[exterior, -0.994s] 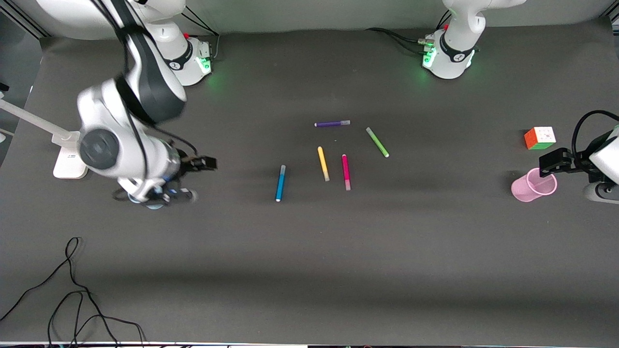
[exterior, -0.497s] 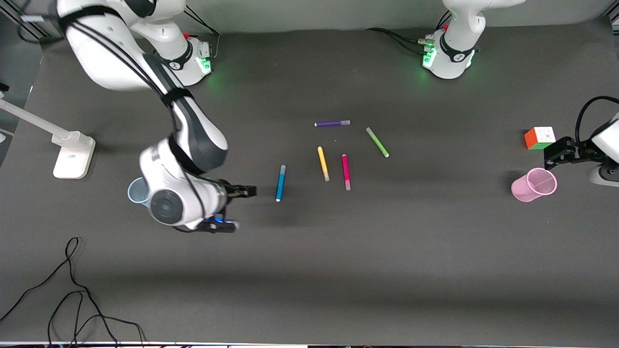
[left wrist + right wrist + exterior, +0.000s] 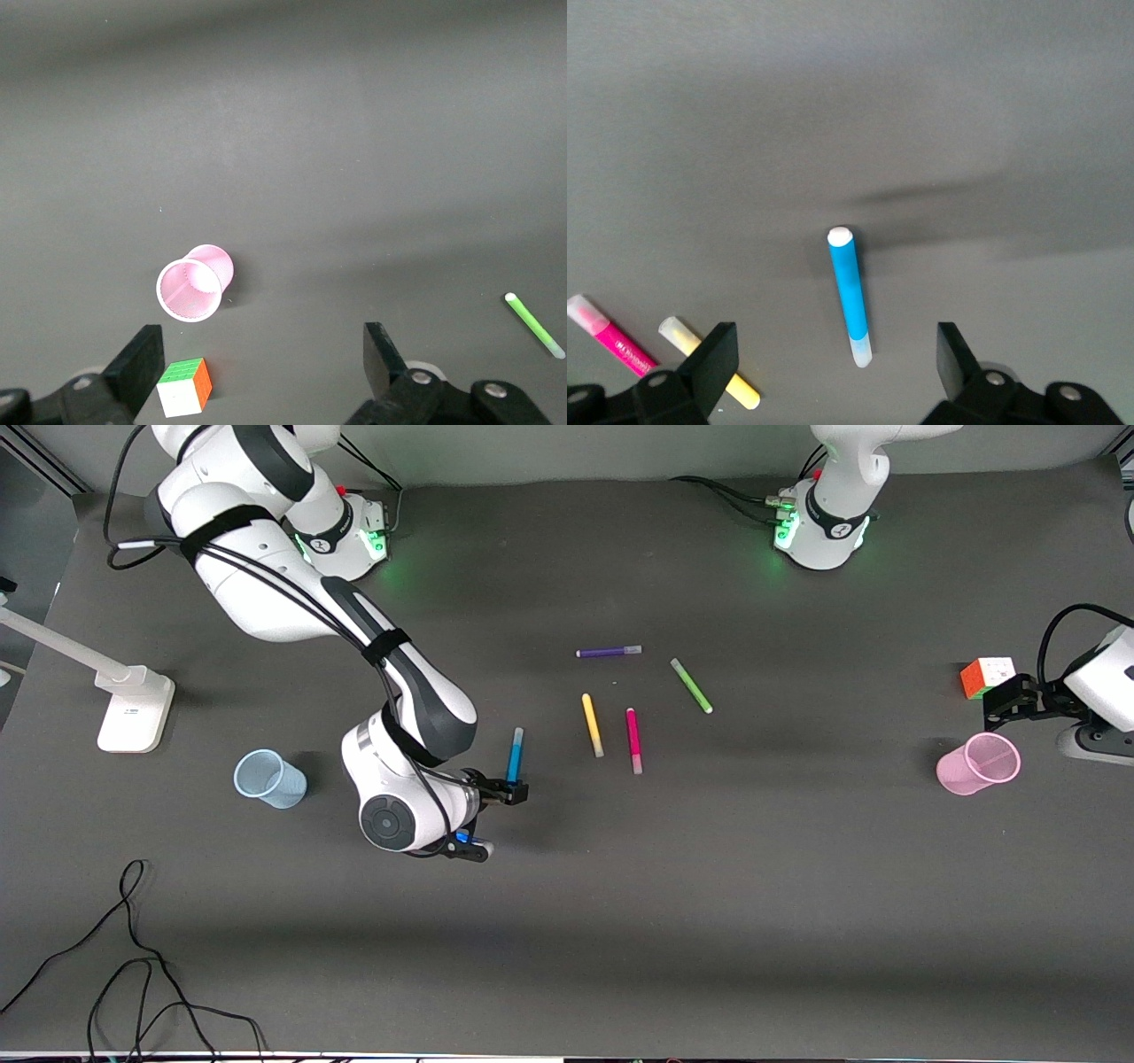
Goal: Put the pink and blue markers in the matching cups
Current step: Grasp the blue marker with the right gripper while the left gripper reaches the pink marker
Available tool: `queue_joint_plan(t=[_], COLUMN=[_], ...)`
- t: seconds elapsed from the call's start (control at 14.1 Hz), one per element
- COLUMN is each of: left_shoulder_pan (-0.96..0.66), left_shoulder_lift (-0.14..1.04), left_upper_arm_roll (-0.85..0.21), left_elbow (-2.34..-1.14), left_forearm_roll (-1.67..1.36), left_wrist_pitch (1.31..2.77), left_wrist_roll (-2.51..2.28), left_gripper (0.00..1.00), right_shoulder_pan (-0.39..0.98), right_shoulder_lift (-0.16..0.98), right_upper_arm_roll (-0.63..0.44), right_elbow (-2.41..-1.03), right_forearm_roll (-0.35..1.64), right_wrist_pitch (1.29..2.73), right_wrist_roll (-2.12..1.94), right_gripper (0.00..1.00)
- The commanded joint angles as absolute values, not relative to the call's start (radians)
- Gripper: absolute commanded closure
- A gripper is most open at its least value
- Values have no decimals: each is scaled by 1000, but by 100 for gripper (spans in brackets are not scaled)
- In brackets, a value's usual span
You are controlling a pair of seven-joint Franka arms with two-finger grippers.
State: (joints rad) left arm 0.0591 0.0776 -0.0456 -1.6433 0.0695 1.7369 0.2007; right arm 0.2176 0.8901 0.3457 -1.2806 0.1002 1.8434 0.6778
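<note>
Jaws: both pairs stand wide apart and hold nothing.

Right gripper (image 3: 496, 815): black two-finger tool on the white right arm, hanging over the lower end of the slim bright blue felt-tip marker with a pale cap (image 3: 514, 759). In the right wrist view the blue marker (image 3: 850, 294) lies between the two fingers (image 3: 713, 359), closer to neither, so the straddle looks about centred. Judgement: descend straight, keep the fingers across the barrel, and close near its middle so it does not tip.

Left gripper (image 3: 997, 701): black two-finger tool over the left arm's end of the table, waiting between cube and pink cup.

Small translucent pale blue tapered plastic cup (image 3: 268, 778): upright, toward the right arm's end, well apart from the blue marker.

Small translucent light pink tapered plastic cup (image 3: 979, 763): upright, toward the left arm's end.

Multicoloured puzzle cube (image 3: 988, 677): near the pink cup, farther from the front camera.

Magenta-pink felt-tip marker with a pale cap (image 3: 633, 740): flat on the table, just beside the yellow pen (image 3: 592, 724).

Green pen (image 3: 691, 685) and purple pen (image 3: 609, 652): farther from the front camera; not wanted.
</note>
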Motion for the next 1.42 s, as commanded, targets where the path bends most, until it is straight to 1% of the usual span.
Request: queue_joint_plan(t=[0.0, 0.14, 0.21, 0.57, 0.64, 0.71, 0.85, 1.06, 1.14, 1.28, 1.35], left_shoulder_pan=[69, 72, 71, 69, 69, 72, 55, -56, -108, -214, -253], left_shoulder_lift=[49, 52, 51, 57, 55, 52, 45, 46, 55, 93, 122], left_upper_arm_roll=[-41, -44, -46, -46, -46, -46, -57, -92, -95, -95, -95], left_elbow=[-1674, -1674, -1674, -1672, -1674, -1675, -1680, -1683, -1683, -1683, -1683], left_forearm_roll=[58, 58, 58, 64, 63, 58, 51, 35, 35, 35, 34], left_wrist_pitch=[1750, 1752, 1750, 1756, 1755, 1749, 1730, 1727, 1735, 1758, 1773], left_wrist_roll=[222, 222, 221, 282, 269, 241, 221, -1, -82, -245, -282], left_gripper=[0, 0, 0, 0, 0, 0, 1, 3, 4, 4, 6], right_shoulder_pan=[251, 252, 252, 253, 253, 253, 255, 253, 253, 253, 252], right_shoulder_lift=[925, 939, 942, 959, 963, 968, 973, 980, 980, 980, 979], right_upper_arm_roll=[350, 350, 350, 347, 345, 345, 342, 342, 342, 341, 341], right_elbow=[-1246, -1268, -1281, -1290, -1290, -1290, -1290, -1304, -1304, -1304, -1302], right_forearm_roll=[100, 101, 101, 100, 100, 98, 98, 98, 98, 98, 98], right_wrist_pitch=[1838, 1880, 1902, 1917, 1921, 1922, 1925, 1960, 1960, 1960, 1959], right_wrist_roll=[748, 759, 761, 772, 772, 776, 776, 776, 776, 776, 776], right_gripper=[2, 3, 6, 24, 29, 37, 49, 66, 74, 100, 100])
